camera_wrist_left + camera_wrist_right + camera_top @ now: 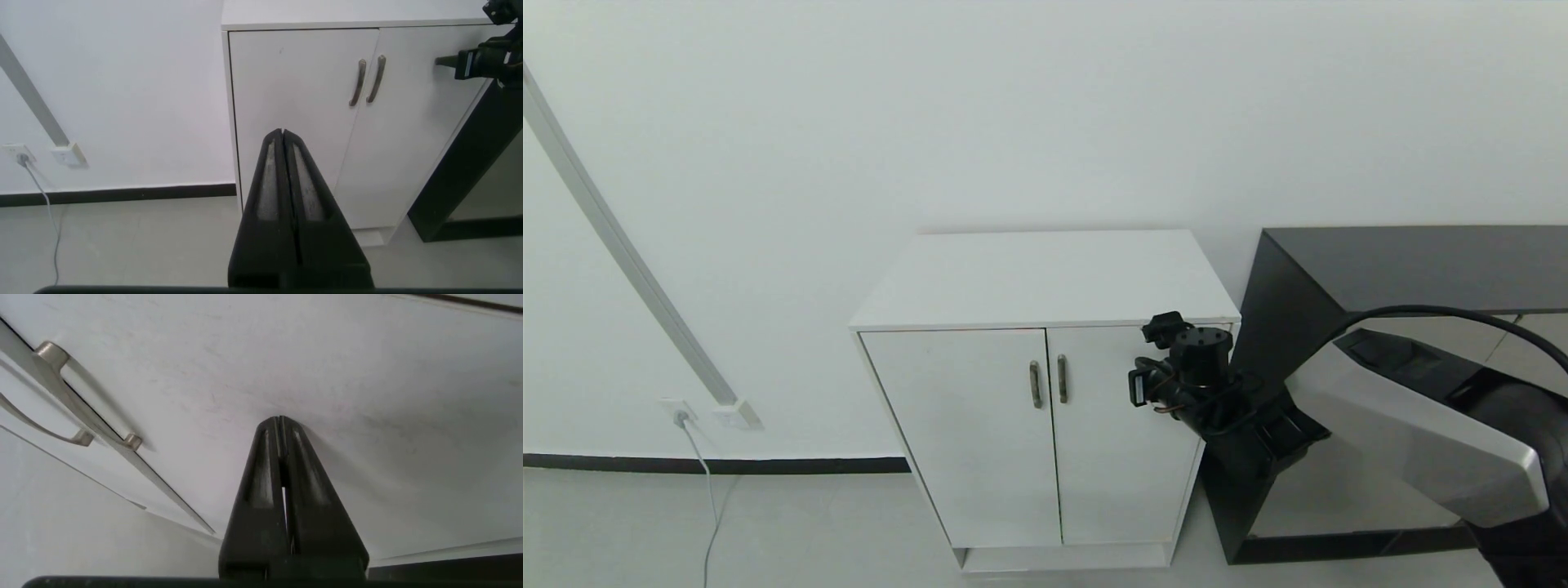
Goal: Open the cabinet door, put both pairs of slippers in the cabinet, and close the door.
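The cabinet is finished in plain white, doors included. Its two door handles are rendered in brushed silver-grey metal. The left gripper and the right gripper are coloured matt black. The wall is painted white and edged by a black skirting strip. The floor is pale grey.

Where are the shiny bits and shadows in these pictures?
Head view: the black furniture beside the white cabinet has a side that shines like a mirror. Right wrist view: a metal handle catches the light. Left wrist view: even light, no glare.
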Tool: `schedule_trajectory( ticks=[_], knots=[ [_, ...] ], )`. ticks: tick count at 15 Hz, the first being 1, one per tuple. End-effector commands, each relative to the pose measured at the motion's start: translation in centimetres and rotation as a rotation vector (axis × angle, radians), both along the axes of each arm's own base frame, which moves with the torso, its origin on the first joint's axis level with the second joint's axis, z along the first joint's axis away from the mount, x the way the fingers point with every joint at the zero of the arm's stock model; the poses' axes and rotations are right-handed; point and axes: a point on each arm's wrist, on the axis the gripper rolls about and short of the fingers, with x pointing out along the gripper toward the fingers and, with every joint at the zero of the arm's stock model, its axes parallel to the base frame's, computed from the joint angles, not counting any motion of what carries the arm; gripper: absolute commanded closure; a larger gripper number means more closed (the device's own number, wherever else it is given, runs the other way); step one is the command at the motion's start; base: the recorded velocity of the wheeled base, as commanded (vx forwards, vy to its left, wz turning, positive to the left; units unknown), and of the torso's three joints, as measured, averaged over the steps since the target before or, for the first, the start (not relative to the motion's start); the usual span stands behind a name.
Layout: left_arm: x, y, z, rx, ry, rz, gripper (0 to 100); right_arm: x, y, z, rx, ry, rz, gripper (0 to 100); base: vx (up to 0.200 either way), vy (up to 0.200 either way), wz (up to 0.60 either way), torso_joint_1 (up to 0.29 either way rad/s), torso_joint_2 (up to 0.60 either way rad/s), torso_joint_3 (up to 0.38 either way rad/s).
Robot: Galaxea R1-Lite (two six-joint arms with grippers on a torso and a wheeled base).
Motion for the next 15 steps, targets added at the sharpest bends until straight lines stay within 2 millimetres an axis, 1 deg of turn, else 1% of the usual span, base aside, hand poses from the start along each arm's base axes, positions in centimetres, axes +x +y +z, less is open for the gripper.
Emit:
schedule_trajectory(
  ticks=[1, 3, 4, 5, 6, 7, 8, 9, 10, 11, 12, 13, 15],
  knots=[
    [0.0, 0.0, 0.0, 0.0, 0.001, 0.001, 100, -1.9, -1.0, 2.2, 0.004, -0.003, 0.005, 100, 0.0, 0.0, 0.0, 0.0, 0.0, 0.0],
    [0.0, 0.0, 0.0, 0.0, 0.001, 0.001, 100, -4.4, -2.6, 4.3, 0.004, 0.0, 0.0, 100, 0.0, 0.0, 0.0, 0.0, 0.0, 0.0],
    [0.0, 0.0, 0.0, 0.0, 0.001, -0.001, 100, -5.3, -3.3, 4.9, 0.004, 0.0, -0.004, 100, 0.0, 0.0, 0.0, 0.0, 0.0, 0.0],
    [0.0, 0.0, 0.0, 0.0, 0.001, 0.001, 100, -7.4, -5.5, 6.4, 0.002, -0.001, -0.033, 100, 0.0, 0.0, 0.0, 0.0, 0.0, 0.0],
    [0.0, 0.0, 0.0, 0.0, 0.001, 0.001, 100, -8.1, -6.3, 6.9, 0.001, -0.002, -0.044, 100, 0.0, 0.0, 0.0, 0.0, 0.0, 0.0],
    [0.0, 0.0, 0.0, 0.0, 0.001, 0.001, 100, -9.7, -8.3, 8.0, 0.002, -0.005, -0.07, 100, 0.0, 0.0, 0.0, 0.0, 0.0, 0.0],
    [0.0, 0.0, 0.0, 0.0, 0.001, 0.001, 100, -12.0, -11.3, 9.4, 0.006, -0.016, -0.122, 100, 0.0, 0.0, 0.0, 0.0, 0.0, 0.0],
    [0.0, 0.0, 0.0, 0.0, 0.001, 0.001, 100, -13.2, -13.3, 10.2, 0.008, -0.026, -0.166, 100, 0.0, 0.0, 0.0, 0.0, 0.0, 0.0],
    [0.0, 0.0, 0.0, 0.0, 0.001, -0.001, 100, -14.5, -15.6, 10.9, 0.01, -0.04, -0.223, 100, 0.0, 0.0, 0.0, 0.0, 0.0, 0.0],
    [0.0, 0.0, 0.0, 0.0, 0.001, -0.001, 100, -15.3, -16.8, 11.1, 0.008, -0.042, -0.261, 100, 0.0, 0.0, 0.0, 0.0, 0.0, 0.0],
    [0.0, 0.0, 0.0, 0.0, 0.001, -0.001, 100, -17.2, -19.4, 11.5, 0.006, -0.044, -0.338, 100, 0.0, 0.0, 0.0, 0.0, 0.0, 0.0],
    [0.0, 0.0, 0.0, 0.0, 0.001, -0.001, 100, -19.0, -20.9, 11.9, 0.005, -0.049, -0.388, 100, 0.0, 0.0, 0.0, 0.0, 0.0, 0.0],
    [0.0, 0.0, 0.0, 0.0, 0.001, -0.001, 100, -23.1, -22.7, 12.5, 0.007, -0.056, -0.447, 100, 0.0, 0.0, 0.0, 0.0, 0.0, 0.0]
  ],
)
